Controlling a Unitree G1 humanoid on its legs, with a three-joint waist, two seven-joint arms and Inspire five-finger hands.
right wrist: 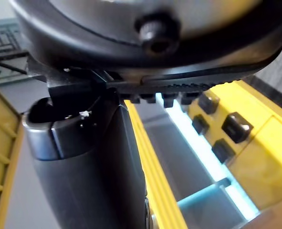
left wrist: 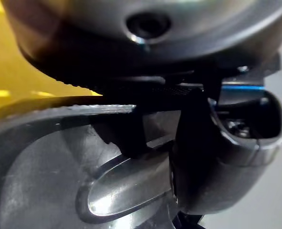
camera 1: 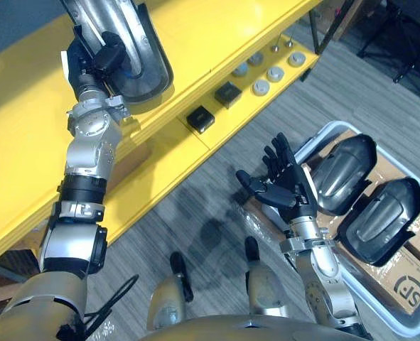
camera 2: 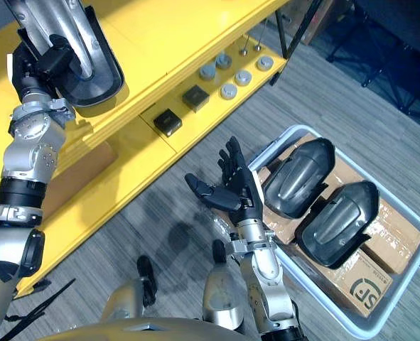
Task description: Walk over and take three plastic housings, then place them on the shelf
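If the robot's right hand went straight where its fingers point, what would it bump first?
Probably the lower yellow shelf, near round grey discs. The open right hand has a free way until then, though depth is unclear.

Our right hand by the yellow shelf

We see our right hand (right wrist: 131, 33) as a dark bulk at twelve o'clock, its thumb (right wrist: 83, 162) reaching toward seven. The yellow shelf (right wrist: 255, 160) lies beyond it, carrying small black blocks (right wrist: 236, 126) at three o'clock.
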